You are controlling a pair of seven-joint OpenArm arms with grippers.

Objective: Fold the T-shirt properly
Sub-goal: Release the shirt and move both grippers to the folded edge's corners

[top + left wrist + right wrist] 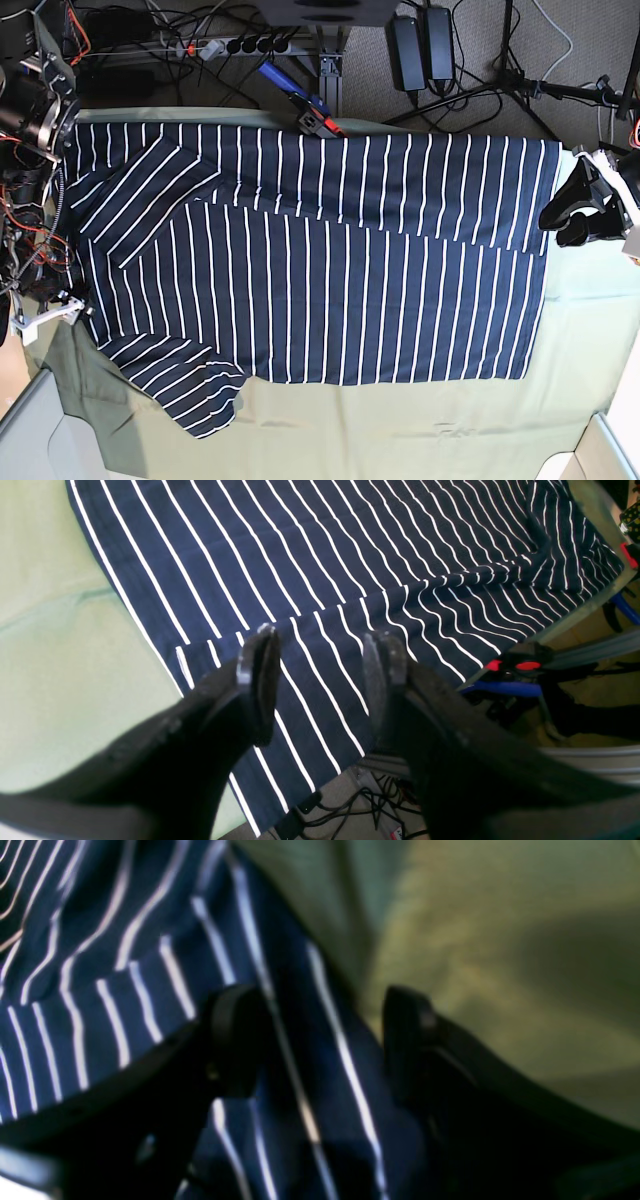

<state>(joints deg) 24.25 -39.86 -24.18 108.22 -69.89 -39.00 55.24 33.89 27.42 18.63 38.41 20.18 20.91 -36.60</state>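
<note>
Shirt fills the left wrist view, its near hem hanging past the counter edge; the left gripper hovers over it with fingers spread and nothing between them. Cables lie on the floor below.

In the blurred right wrist view, the right gripper straddles the shirt's edge, fingers apart, beside green cloth.

From the base view, the shirt lies spread on the cloth, upper edge folded down. No containers show.
</note>
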